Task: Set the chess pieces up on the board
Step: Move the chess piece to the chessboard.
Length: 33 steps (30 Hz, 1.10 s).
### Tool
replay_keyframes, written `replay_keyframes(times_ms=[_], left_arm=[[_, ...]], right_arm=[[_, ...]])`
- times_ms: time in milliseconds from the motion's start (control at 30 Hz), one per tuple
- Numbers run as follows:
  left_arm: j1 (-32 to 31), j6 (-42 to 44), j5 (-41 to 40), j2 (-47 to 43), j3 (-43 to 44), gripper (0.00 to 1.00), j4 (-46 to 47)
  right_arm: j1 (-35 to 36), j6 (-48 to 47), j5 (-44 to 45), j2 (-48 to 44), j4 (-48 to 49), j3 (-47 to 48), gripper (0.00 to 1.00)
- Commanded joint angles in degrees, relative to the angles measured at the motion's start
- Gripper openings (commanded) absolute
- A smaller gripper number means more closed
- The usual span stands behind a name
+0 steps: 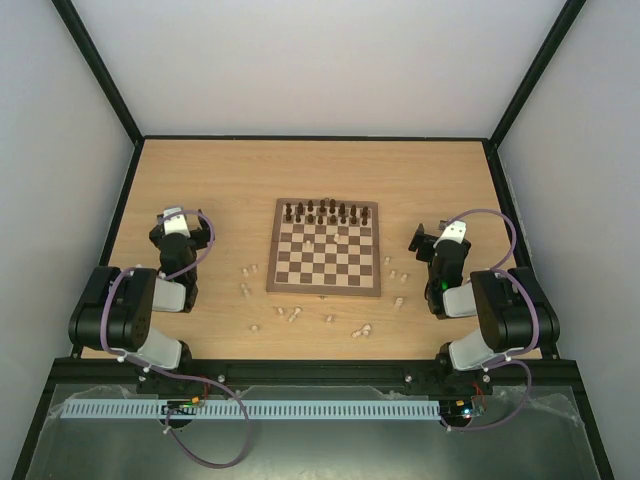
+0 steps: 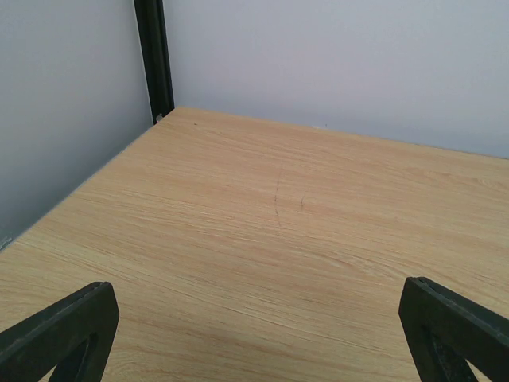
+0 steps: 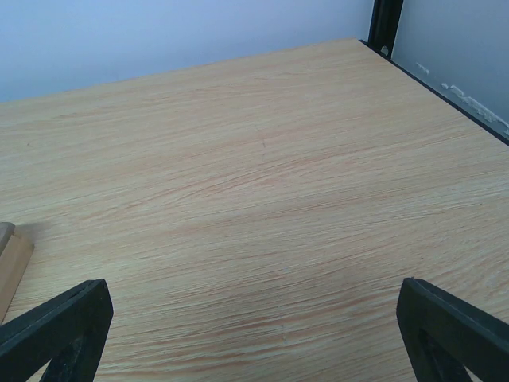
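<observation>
Found board (image 1: 325, 260) mid-table (image 1: 200, 180), dark pieces (image 1: 327, 211) lining far rows. Spotted chess pieces (image 1: 290, 314) strewn left, near and right of it, too tiny to tell kinds. Noted left gripper (image 2: 256, 330) and right gripper (image 3: 254, 330) spread wide, empty, both cropped in wrist views. Glimpsed only a board corner at right wrist's edge.

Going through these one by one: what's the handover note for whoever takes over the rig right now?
Left gripper: open, empty, over bare table left of the board.
Right gripper: open, empty, right of the board.
Pale chess pieces: scattered on the table left of, right of and in front of the board.
Done: dark brown pieces stand along the board's far rows.
Left: nearly all pale pieces still need placing, and the near rows look bare.
</observation>
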Motion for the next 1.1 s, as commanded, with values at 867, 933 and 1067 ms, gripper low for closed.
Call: replay_keyframes(times_ms=[867,933,1067], left_arm=[[-4.7,-1.3,-1.7,-15.8,9.9,0.99,-25.0],[-6.3,-3.7,-1.4,-21.7,10.3,1.00,-29.1],[-9.5,-8.5,1.4,-32.8,15.4,1.00,-42.6]], right_arm=[[0.2,6.1,1.4,-19.5,-27.0,9.1,0.99],[0.3,10.7,0.3,-24.6,-32.0,10.4,0.99],[0.3,21.4,-4.6,-33.2,-49.8,17.6,0.99]])
